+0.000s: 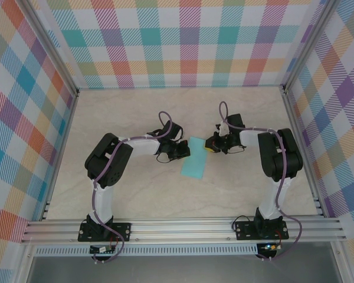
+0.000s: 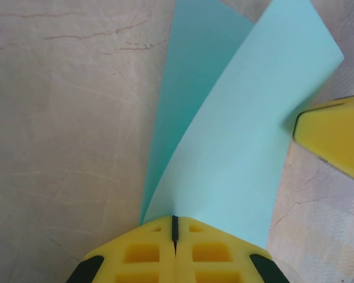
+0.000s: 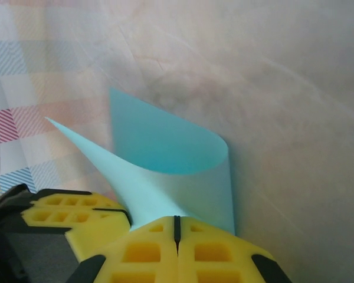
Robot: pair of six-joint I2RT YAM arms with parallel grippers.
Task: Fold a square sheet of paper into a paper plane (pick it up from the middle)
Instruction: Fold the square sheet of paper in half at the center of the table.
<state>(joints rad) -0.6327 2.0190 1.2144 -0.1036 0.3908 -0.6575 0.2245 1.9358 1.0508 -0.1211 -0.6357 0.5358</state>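
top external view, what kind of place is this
Likely a robot test cell, not a home: two black robot arms bolted to a silver aluminium rail, a pale marble-look tabletop and pastel plaid walls closing it in on three sides.

I can read no text, label, brand, number or sign anywhere in my views.
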